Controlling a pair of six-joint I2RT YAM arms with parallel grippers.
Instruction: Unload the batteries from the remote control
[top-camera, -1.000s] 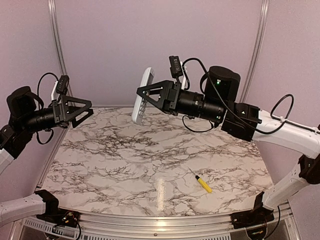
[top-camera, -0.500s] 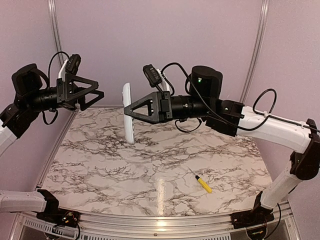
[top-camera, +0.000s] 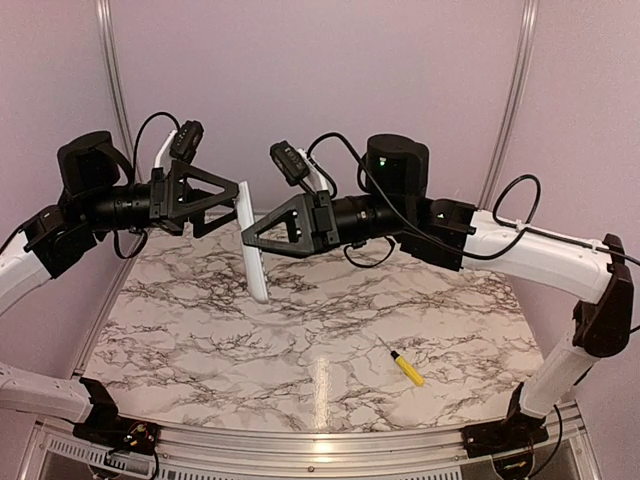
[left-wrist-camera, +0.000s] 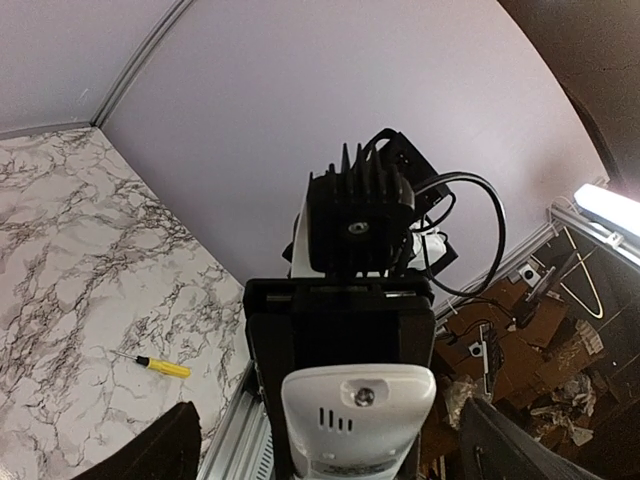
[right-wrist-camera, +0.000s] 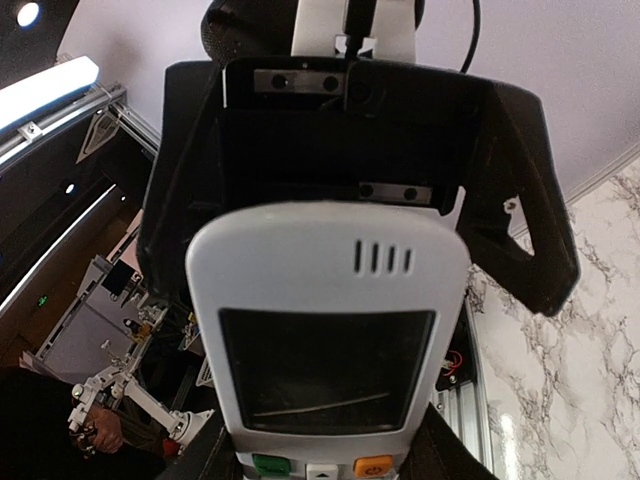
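Remote control (top-camera: 256, 272) near-vertical, screen side toward right gripper (top-camera: 250, 236).

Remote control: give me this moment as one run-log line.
right hand: shut on remote control, upright over table | left hand: open at its top end | batteries: not visible | screwdriver: lying on table

remote control (right-wrist-camera: 328, 330): lower end cut off, both wrist views | left gripper (top-camera: 228, 208) fingers (left-wrist-camera: 150, 448): cropped at bottom

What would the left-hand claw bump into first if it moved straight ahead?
The remote control, which the right gripper holds upright in the air. It sits right in front of the open left gripper, apparently very close.
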